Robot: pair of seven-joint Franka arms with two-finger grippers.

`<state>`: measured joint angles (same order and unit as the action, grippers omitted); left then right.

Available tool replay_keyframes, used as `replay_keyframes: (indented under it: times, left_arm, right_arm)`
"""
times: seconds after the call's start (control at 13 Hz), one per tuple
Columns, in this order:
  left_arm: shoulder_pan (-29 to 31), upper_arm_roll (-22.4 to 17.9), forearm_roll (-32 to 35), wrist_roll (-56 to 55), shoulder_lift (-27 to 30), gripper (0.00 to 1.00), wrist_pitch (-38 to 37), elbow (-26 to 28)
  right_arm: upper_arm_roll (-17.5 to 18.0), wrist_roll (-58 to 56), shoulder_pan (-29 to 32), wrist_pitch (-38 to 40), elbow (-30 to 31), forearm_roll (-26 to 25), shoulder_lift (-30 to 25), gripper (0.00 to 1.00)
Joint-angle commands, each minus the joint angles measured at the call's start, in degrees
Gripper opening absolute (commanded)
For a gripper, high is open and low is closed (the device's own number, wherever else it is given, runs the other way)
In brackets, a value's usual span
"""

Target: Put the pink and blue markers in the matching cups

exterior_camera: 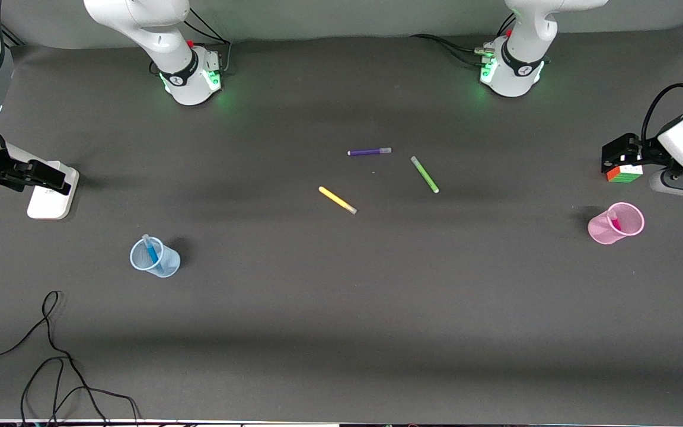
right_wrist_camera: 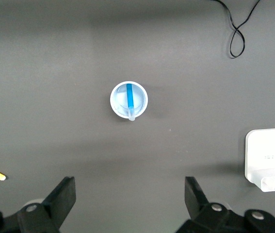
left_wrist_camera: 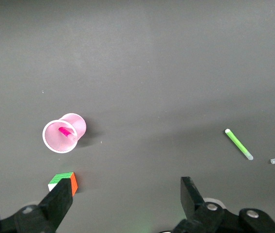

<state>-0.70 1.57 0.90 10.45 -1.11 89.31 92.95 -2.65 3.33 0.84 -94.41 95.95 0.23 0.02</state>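
Note:
The bright blue marker (exterior_camera: 152, 251) stands tilted in the pale blue cup (exterior_camera: 169, 261) toward the right arm's end of the table. The magenta-pink marker (exterior_camera: 615, 222) stands in the pale pink cup (exterior_camera: 600, 230) toward the left arm's end. My left gripper (exterior_camera: 619, 156) is open and empty, over the table beside a colour cube. Its wrist view shows the pink cup (left_wrist_camera: 77, 124) with the marker (left_wrist_camera: 65, 130). My right gripper (exterior_camera: 51, 177) is open and empty over a white block. Its wrist view shows the blue cup (right_wrist_camera: 115, 100) with the marker (right_wrist_camera: 129, 101).
A purple pen (exterior_camera: 369, 152), a green pen (exterior_camera: 424, 174) and a yellow pen (exterior_camera: 337, 200) lie mid-table. A colour cube (exterior_camera: 625, 173) sits by the left gripper, a white block (exterior_camera: 51, 198) under the right gripper. A black cable (exterior_camera: 51, 356) loops near the front edge.

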Motion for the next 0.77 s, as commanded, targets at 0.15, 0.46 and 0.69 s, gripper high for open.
replay_keyframes:
  times: [0.15,0.46,0.69]
  left_arm:
    - [-0.09,-0.16,-0.46,0.36,0.06,0.99,-1.33,-0.31]
    - [-0.18,-0.16,-0.46,0.88,0.06,0.99,-1.86,-0.22]
    - [0.0,-0.16,-0.46,0.97,0.06,1.0,-1.94,0.04]
  right_arm:
    - [0.36,-0.78,0.13,1.42,0.3,-0.5,-1.51,1.0]
    - [0.28,-0.6,0.13,1.68,0.21,-0.5,-1.42,1.0]
    - [0.28,-0.43,0.13,1.68,0.12,-0.41,-1.42,1.0]
